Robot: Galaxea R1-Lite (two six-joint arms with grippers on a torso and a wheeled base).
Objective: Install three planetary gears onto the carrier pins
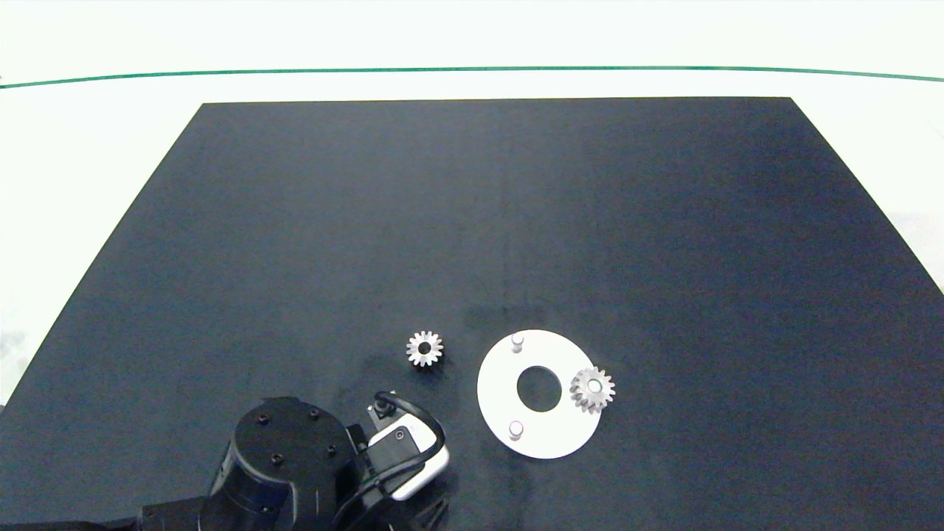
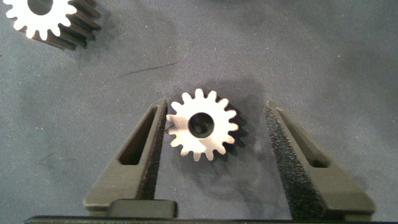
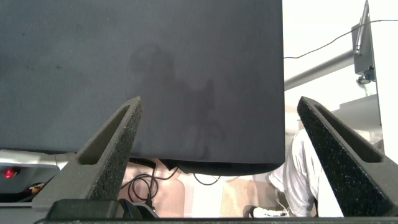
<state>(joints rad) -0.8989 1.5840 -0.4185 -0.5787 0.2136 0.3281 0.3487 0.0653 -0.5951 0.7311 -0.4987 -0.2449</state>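
Observation:
A white ring-shaped disc (image 1: pixel 501 383) lies on the black mat near the front. Two of its carrier pins (image 1: pixel 517 341) (image 1: pixel 515 428) stand bare. One silvery planetary gear (image 1: pixel 592 389) sits over the third pin at the disc's right rim. A second gear (image 1: pixel 425 349) (image 2: pixel 46 18) lies flat on the mat to the left of the disc. The third gear (image 2: pixel 202 124) lies flat between the fingers of my left gripper (image 2: pixel 215 107), which is open; one pad (image 2: pixel 155 146) touches its teeth, the other stands apart. In the head view my left arm (image 1: pixel 295 464) hides this gear. My right gripper (image 3: pixel 219 102) is open and empty.
The black mat (image 1: pixel 472 221) covers most of the white table. In the right wrist view the mat's edge (image 3: pixel 205 163) shows, with cables and a person's leg (image 3: pixel 301 180) and shoe beyond it. The right arm is outside the head view.

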